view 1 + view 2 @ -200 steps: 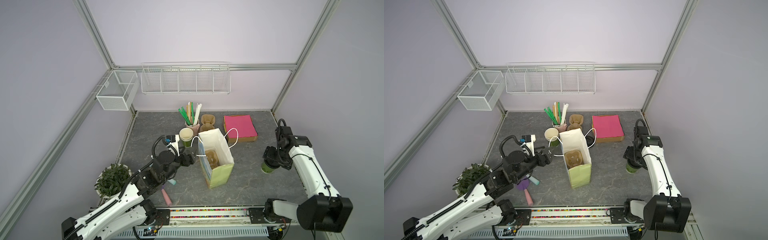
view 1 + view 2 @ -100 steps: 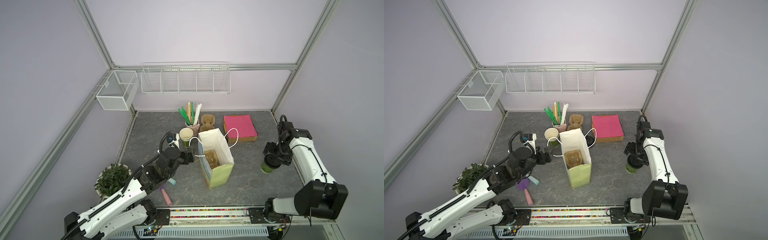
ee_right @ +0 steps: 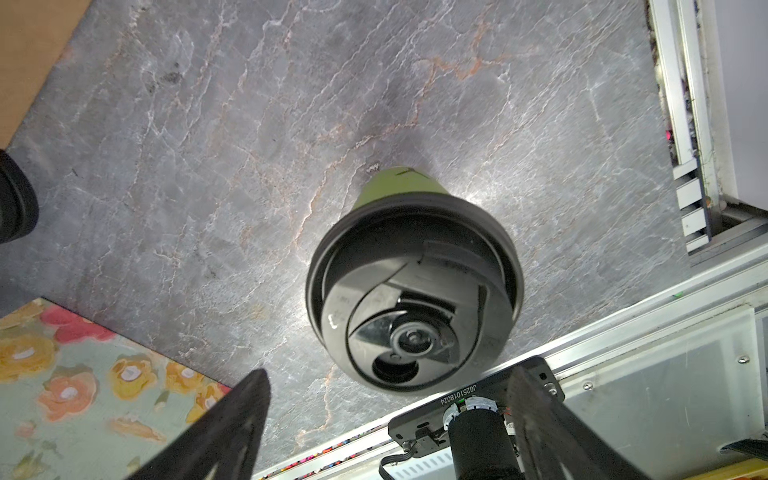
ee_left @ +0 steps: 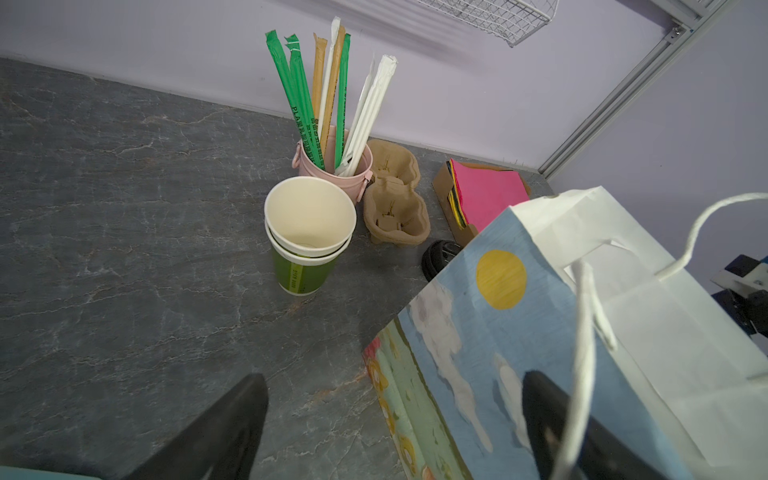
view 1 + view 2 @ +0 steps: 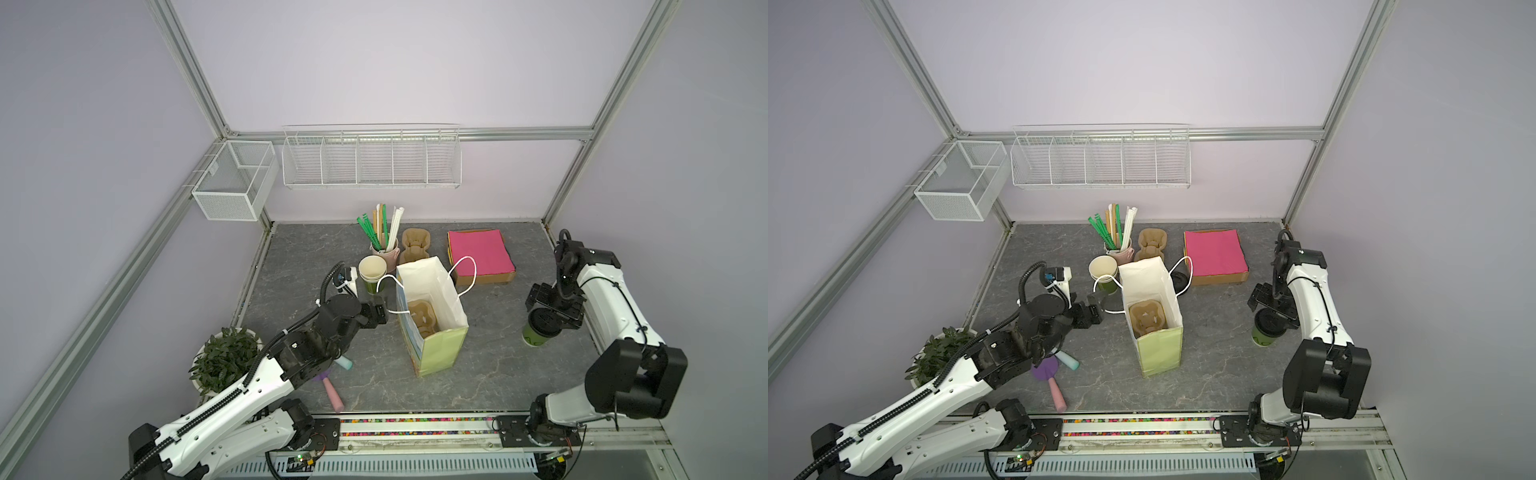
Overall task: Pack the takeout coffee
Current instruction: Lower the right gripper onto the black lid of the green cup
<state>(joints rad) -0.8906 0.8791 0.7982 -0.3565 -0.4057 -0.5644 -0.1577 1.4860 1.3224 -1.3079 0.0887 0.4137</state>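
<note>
While both hands stand with fingers apart, the takeout coffee (image 5: 539, 334) sits upright on the worktop (image 5: 490, 365) near its right edge. It is just beneath the right hand (image 5: 555, 309) and well apart from the paper bag (image 5: 432, 332). Closing on the black lid alone might pop it off, and squeezing the thin green wall could crush it and spill.

The left hand (image 5: 380, 311) hovers just beside the bag's cord handle (image 4: 584, 353), which could snag and topple the light bag.

A green straw wrapper (image 4: 299, 112) reads "PLA". A tag (image 3: 459, 397) on the right arm seems to read "JG251018024", seen inverted. The print on the stacked cups (image 4: 303, 274) is too small to read.
</note>
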